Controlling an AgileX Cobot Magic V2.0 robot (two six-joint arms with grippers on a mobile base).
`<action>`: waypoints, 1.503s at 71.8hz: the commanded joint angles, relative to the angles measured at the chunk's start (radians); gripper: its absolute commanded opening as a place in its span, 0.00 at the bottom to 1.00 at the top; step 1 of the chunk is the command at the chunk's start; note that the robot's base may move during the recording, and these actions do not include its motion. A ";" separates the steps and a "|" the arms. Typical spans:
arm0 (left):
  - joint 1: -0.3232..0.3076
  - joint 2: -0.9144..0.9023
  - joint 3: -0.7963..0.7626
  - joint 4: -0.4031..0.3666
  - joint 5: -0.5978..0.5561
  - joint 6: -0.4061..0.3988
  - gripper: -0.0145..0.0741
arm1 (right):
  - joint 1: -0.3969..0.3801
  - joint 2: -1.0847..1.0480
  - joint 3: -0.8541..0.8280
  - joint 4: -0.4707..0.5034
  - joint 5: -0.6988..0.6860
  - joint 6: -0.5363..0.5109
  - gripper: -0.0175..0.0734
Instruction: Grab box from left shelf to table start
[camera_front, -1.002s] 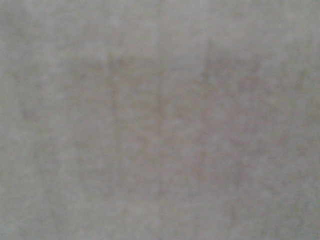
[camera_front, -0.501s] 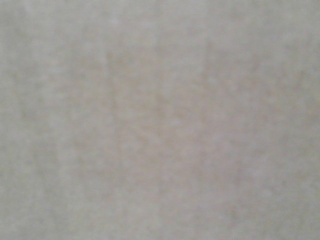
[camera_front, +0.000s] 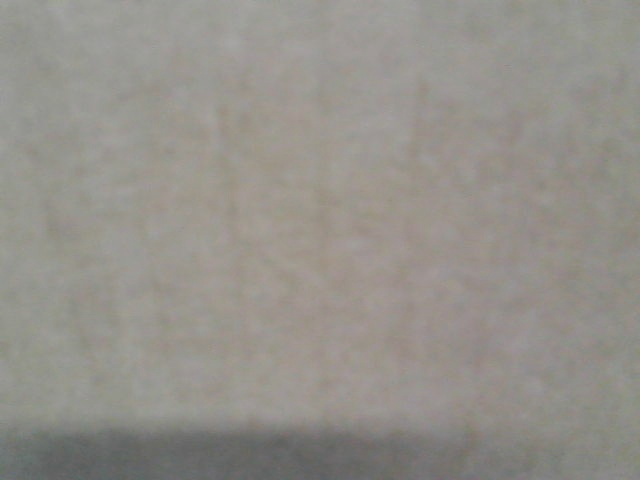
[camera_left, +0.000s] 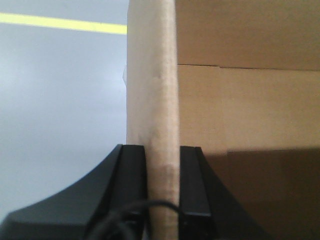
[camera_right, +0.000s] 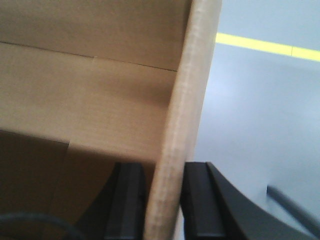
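1. The left gripper (camera_left: 162, 165) and right gripper (camera_right: 165, 180) each clamp 1 upright side of the box (camera_left: 240, 100), over grey floor (camera_left: 60, 100).
2. The thin cardboard could bend or slip, and the box blocks the front view.

The left gripper (camera_left: 162, 165) is clamped on an upright wall of the box (camera_left: 150, 75), one jaw against each face. The right gripper (camera_right: 165, 180) is closed likewise on another wall.
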 joint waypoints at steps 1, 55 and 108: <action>-0.007 -0.005 -0.041 -0.150 -0.112 -0.018 0.05 | 0.003 -0.003 -0.031 -0.014 -0.105 -0.028 0.27; -0.007 -0.005 -0.041 -0.157 -0.112 -0.018 0.05 | 0.003 -0.003 -0.031 -0.014 -0.105 -0.028 0.27; -0.007 -0.005 -0.041 -0.159 -0.112 -0.018 0.05 | 0.003 -0.006 -0.031 -0.013 -0.105 -0.028 0.27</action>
